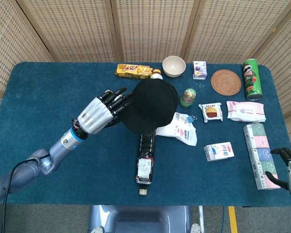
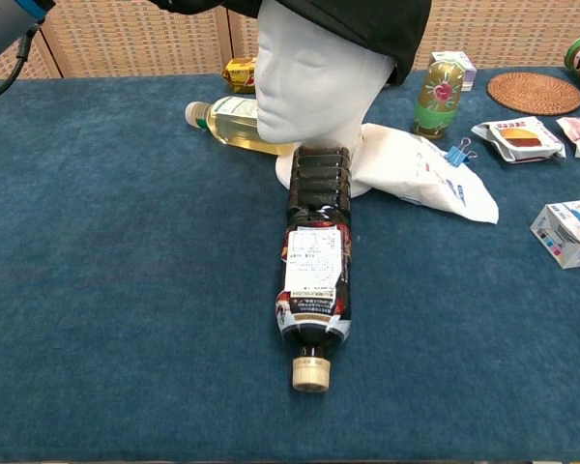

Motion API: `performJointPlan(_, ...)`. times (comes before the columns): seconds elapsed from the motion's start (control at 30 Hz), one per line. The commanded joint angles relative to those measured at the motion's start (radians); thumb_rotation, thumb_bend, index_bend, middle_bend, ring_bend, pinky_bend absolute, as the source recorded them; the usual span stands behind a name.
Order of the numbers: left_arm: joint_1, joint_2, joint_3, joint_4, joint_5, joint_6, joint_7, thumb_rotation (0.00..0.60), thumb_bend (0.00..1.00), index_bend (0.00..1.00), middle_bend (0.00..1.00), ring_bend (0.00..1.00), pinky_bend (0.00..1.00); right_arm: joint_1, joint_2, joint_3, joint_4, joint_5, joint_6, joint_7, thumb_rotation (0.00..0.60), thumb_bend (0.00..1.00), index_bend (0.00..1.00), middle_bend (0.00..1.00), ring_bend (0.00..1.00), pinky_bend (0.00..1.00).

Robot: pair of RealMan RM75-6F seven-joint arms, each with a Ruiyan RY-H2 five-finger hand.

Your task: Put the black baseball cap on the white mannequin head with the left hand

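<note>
From the head view, the black baseball cap (image 1: 151,105) sits over the mannequin, hiding it; the left hand (image 1: 106,112), fingers spread, touches the cap's left edge, though whether it grips is unclear. A dark bottle (image 1: 145,160) lies in front, a white bag (image 1: 180,129) beside it. The right hand (image 1: 286,167), cut off at the worktop (image 1: 48,92) corner, holds nothing. From the chest view, the cap (image 2: 367,21) rests on the white mannequin head (image 2: 309,72), its crown cropped; a yellow bottle (image 2: 227,121) lies behind.

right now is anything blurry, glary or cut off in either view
Head view: sharp, evenly lit, soft shadows; black baseball cap reads as a flat dark blob; right hand clipped at the edge. Chest view: sharp, but the cap and white mannequin head are cropped at the top.
</note>
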Motion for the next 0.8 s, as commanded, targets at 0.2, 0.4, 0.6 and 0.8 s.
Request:
performJointPlan(0.2,0.072,0.172,0.008,-0.281,-0.052,-0.091,0.058,0.6,0.19,0.14,0.14,0.07,0.41,0.01,0.003,0.004,0.002,0.002,-0.012,0.006,0.6,0.15,0.38,0.41,0.44,0.45)
performJointPlan(0.4,0.127,0.271,0.002,-0.424,-0.088,-0.115,0.102,0.6,0.18,0.13,0.13,0.06,0.41,0.023,0.005,0.006,0.003,0.005,-0.033,0.015,0.6,0.15,0.38,0.41,0.44,0.45)
performJointPlan(0.6,0.212,0.356,0.006,-0.527,-0.137,-0.105,0.125,0.6,0.18,0.15,0.13,0.06,0.41,0.04,0.01,0.01,0.003,0.008,-0.057,0.022,0.6,0.15,0.38,0.41,0.44,0.45)
performJointPlan(0.8,0.297,0.442,0.028,-0.641,-0.208,-0.124,0.158,0.6,0.18,0.28,0.14,0.07,0.42,0.055,0.013,0.013,0.002,0.019,-0.083,0.021,0.6,0.15,0.38,0.41,0.44,0.45)
